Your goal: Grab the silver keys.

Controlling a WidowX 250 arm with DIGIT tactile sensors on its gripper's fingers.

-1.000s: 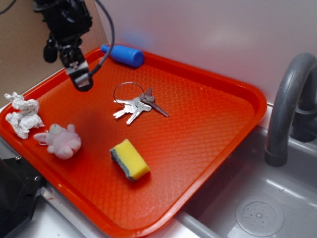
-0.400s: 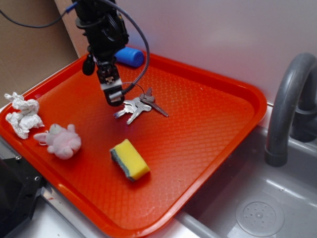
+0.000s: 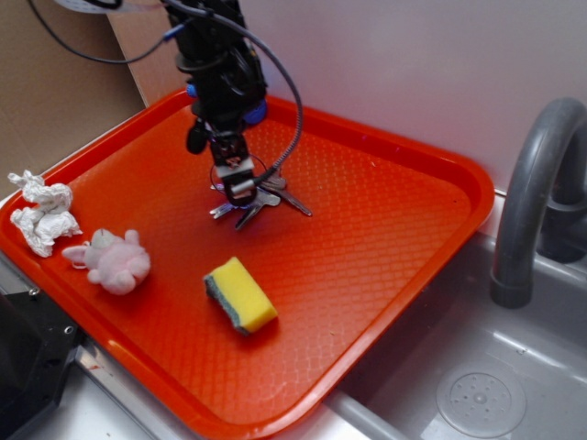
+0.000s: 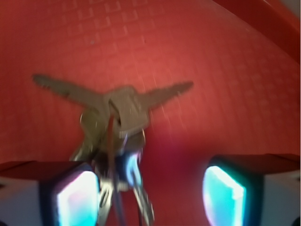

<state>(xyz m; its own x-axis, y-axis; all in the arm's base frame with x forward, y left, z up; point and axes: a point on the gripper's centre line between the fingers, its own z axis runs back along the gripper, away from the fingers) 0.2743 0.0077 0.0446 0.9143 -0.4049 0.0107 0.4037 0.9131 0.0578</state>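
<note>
Paper wad [image 3: 41, 215] is sitting crumpled at the far left of the orange tray [image 3: 385, 275], and you are well clear of it. Next to it the pink plush toy [image 3: 112, 260] is lying near the tray's front edge. Moving right, your end effector [image 3: 240, 191] is hanging right over the silver keys [image 3: 261, 199], which are lying flat on the tray just behind the yellow sponge [image 3: 240, 294]. In the wrist view the jaws are standing apart, with the keys [image 4: 115, 110] fanned between and ahead of the two pads [image 4: 75, 197], nearer the left one.

You are dealing with thin, stiff, light metal that is lying flush on a textured surface, so it is likely to be slippery and hard to get under. The keys are also loose on the ring and will probably swing and slide. You are best off closing on the stacked key heads where the bunch is thickest, not on a single blade or the thin wire ring. Farther right, the grey faucet [image 3: 537, 183] is standing over the sink [image 3: 477, 394], out of your way.
</note>
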